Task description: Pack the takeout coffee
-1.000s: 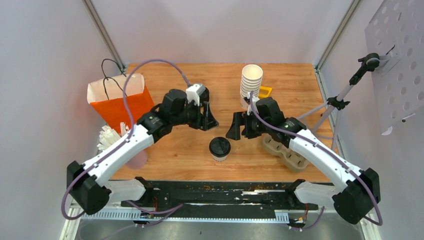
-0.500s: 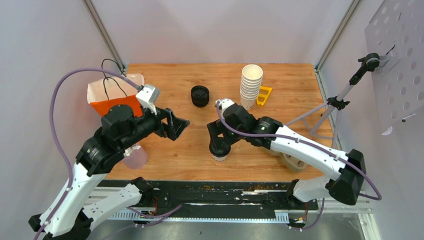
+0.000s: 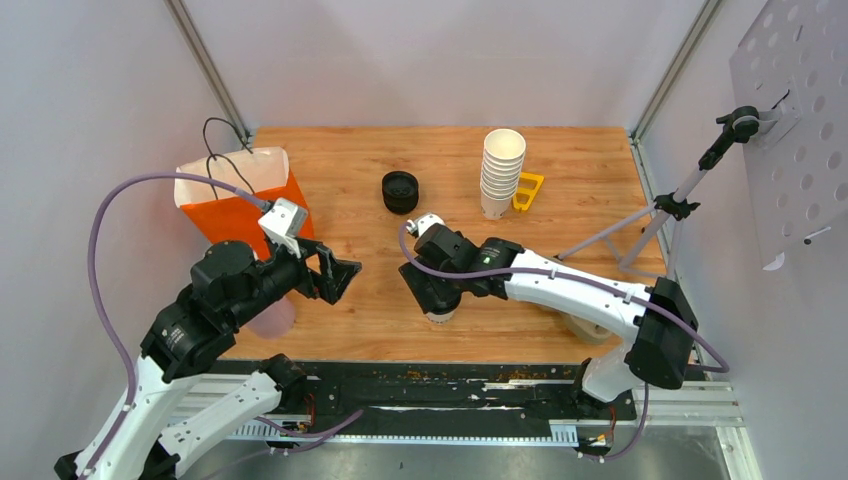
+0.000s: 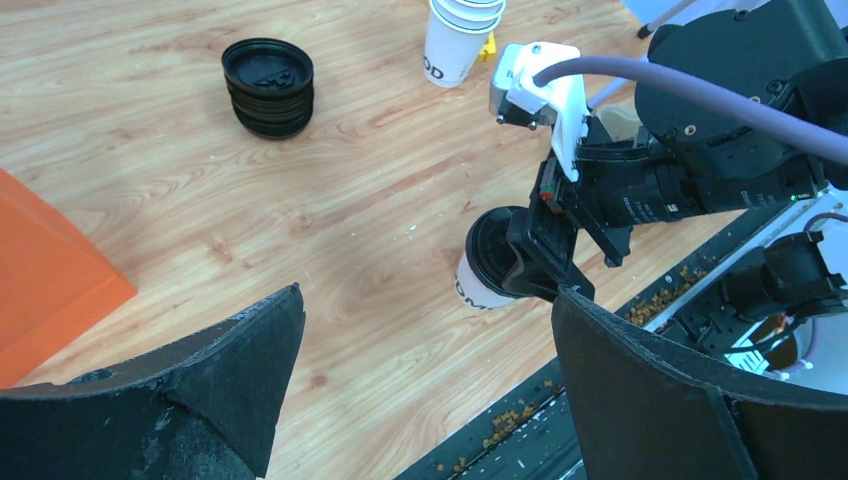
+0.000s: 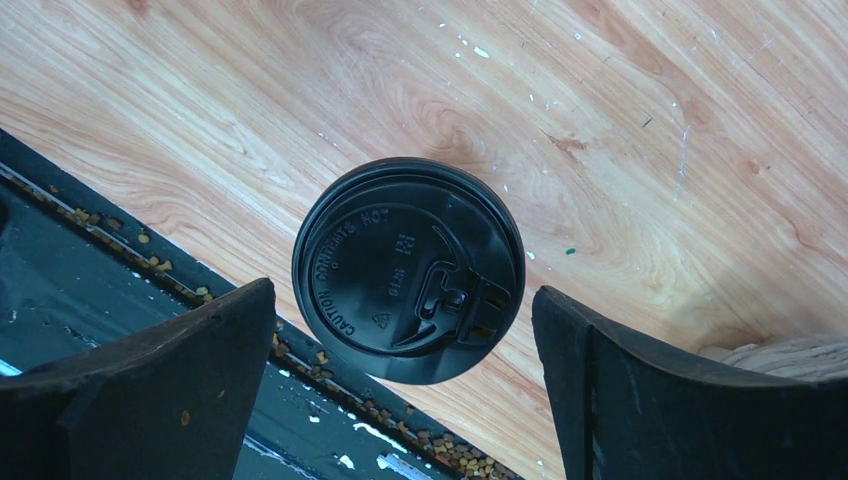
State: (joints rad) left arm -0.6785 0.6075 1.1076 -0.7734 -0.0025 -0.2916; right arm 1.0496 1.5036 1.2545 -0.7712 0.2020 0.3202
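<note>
One takeout coffee, a small white paper cup point(image 3: 438, 314) with a black lid, stands near the table's front edge; I see no second one. My right gripper point(image 3: 432, 290) is open right above it. In the right wrist view the lid point(image 5: 408, 270) lies between the spread fingers point(image 5: 190, 380) without touching them. My left gripper point(image 3: 335, 275) is open and empty, left of the cup, which shows in its view point(image 4: 485, 280) under the right gripper. The orange paper bag point(image 3: 232, 205) stands open at the left.
A stack of black lids point(image 3: 400, 191) and a tall stack of lidless white cups point(image 3: 501, 172) stand at the back, with a yellow piece point(image 3: 528, 190) beside them. A pale pink cup point(image 3: 272, 318) sits front left. A cardboard carrier point(image 3: 583, 328) lies front right, a tripod stand point(image 3: 680, 200) further right.
My right gripper has swung left and come over the lidded cup, jaws either side. My left arm has drawn back to the left and front, still open and empty.
</note>
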